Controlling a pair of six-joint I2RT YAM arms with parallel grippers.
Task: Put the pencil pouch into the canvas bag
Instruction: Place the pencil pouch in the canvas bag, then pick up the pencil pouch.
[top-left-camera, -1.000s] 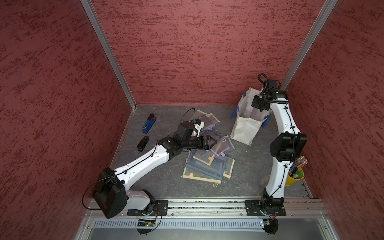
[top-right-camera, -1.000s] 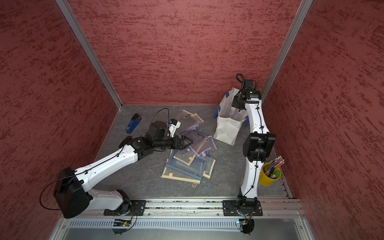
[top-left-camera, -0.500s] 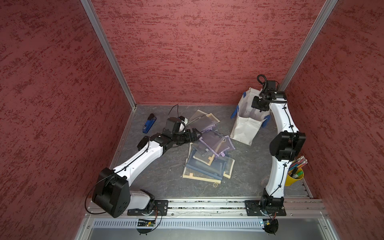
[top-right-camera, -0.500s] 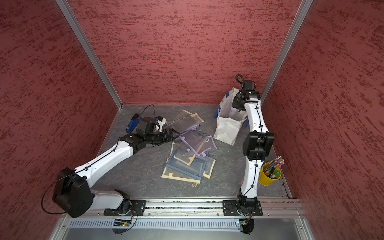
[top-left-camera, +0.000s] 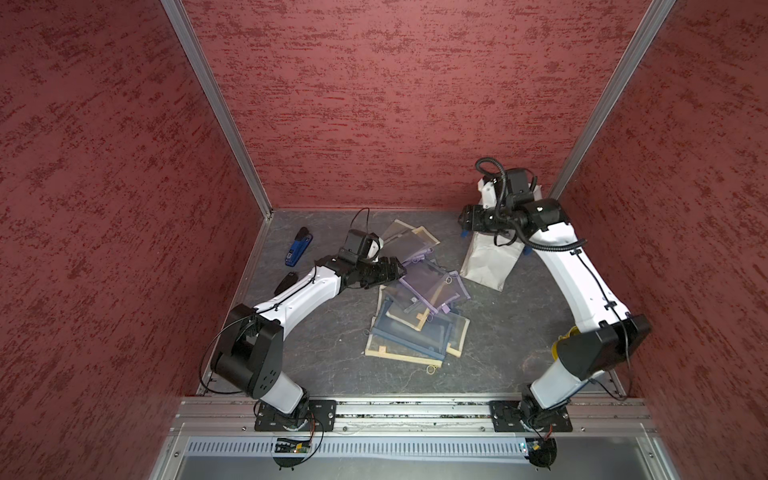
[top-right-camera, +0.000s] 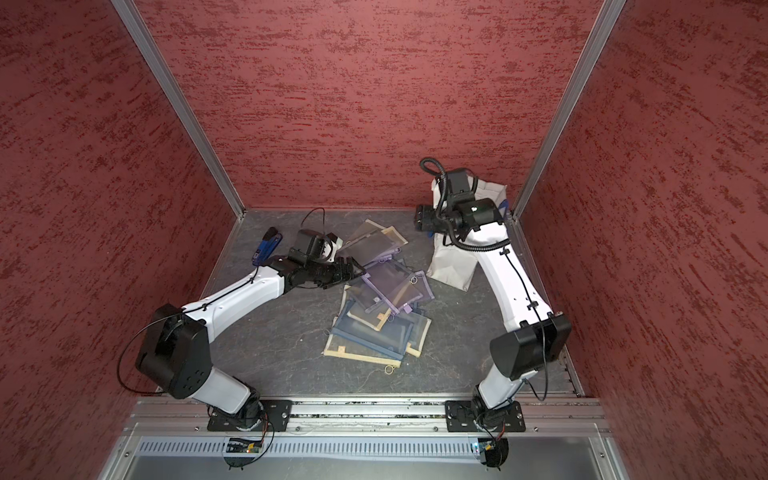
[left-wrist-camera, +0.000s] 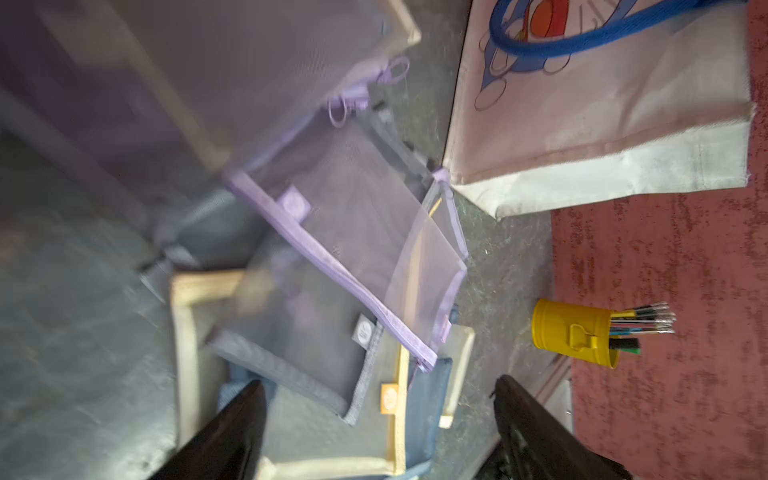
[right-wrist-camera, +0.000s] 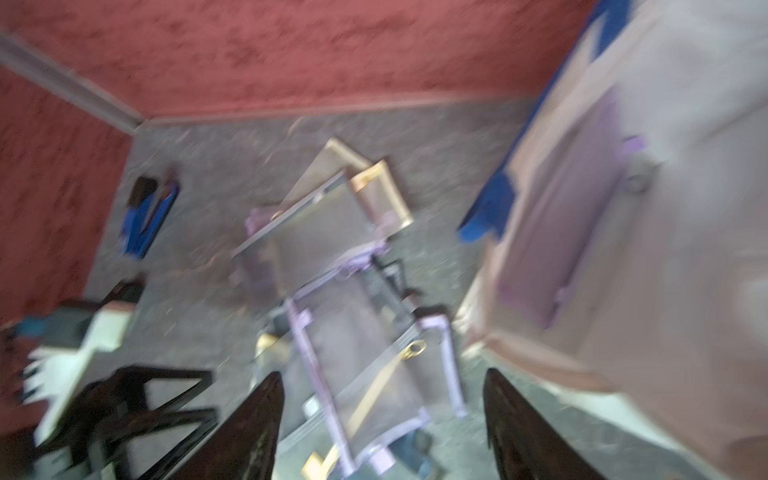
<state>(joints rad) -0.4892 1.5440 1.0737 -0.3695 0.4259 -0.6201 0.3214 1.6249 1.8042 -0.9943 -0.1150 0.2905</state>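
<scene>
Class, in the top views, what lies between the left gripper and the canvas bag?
In both top views, overlapping mesh pouches, a purple-edged one uppermost, lie between the left gripper and the canvas bag.

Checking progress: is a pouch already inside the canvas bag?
Apparently in: the blurred right wrist view shows a purple-edged pouch lying inside the canvas bag, through its open top.

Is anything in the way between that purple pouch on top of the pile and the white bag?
Nothing lies on the strip of floor between the purple pouch and the canvas bag. The one possible obstacle is the right hand, open and empty, which hangs close by the bag's top in both top views.
</scene>
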